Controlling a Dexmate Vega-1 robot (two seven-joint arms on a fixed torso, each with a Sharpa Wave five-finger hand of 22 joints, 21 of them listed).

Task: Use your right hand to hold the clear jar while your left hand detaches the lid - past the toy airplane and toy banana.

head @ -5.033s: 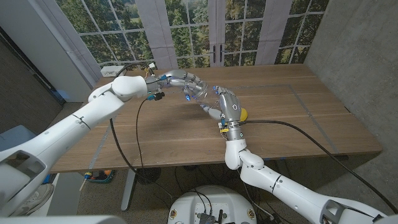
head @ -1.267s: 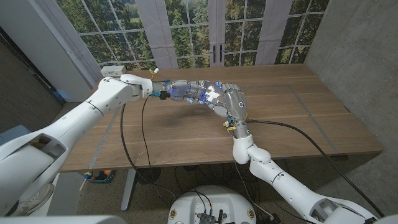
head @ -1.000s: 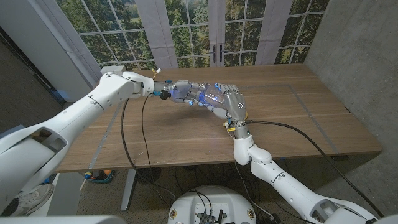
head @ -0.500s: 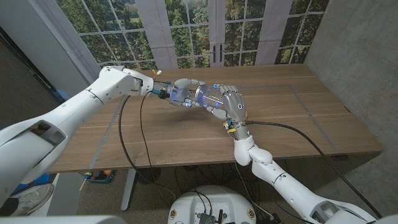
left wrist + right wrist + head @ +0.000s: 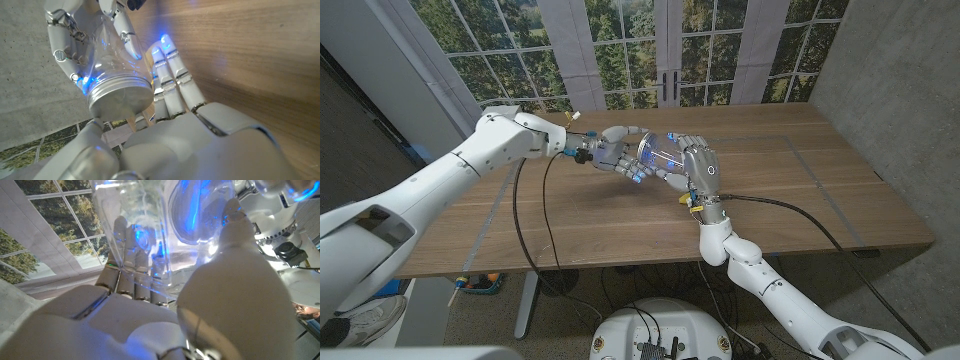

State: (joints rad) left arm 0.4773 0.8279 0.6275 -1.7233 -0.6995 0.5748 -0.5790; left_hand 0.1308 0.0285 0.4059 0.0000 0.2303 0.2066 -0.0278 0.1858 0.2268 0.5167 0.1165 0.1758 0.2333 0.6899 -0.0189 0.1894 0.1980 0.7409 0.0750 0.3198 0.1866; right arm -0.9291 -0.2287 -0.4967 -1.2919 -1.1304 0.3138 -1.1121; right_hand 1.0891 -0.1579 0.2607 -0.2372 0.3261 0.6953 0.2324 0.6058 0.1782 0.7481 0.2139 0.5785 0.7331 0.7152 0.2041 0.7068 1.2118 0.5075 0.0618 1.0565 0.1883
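My right hand (image 5: pixel 698 170) grips the clear jar (image 5: pixel 658 155) above the middle of the table and holds it on its side. The jar's lid end points at my left hand (image 5: pixel 610 152). In the left wrist view the silver screw lid (image 5: pixel 120 100) sits on the jar (image 5: pixel 105 55), and my right hand (image 5: pixel 62 30) wraps the glass behind it. My left hand (image 5: pixel 200 135) has straight fingers (image 5: pixel 175 90) lying along one side of the lid and its thumb below it, not clamped on it. In the right wrist view the jar (image 5: pixel 145 225) lies in my right hand (image 5: pixel 150 315).
The wooden table (image 5: pixel 770 180) stretches out to the right of both hands. A black cable (image 5: pixel 790 205) runs across it from my right wrist, and another (image 5: pixel 520 210) hangs from my left arm. Tall windows stand behind the far edge.
My left hand has opened and turned at the jar's lid, so more of the glass shows. The right hand keeps the jar in nearly the same place.
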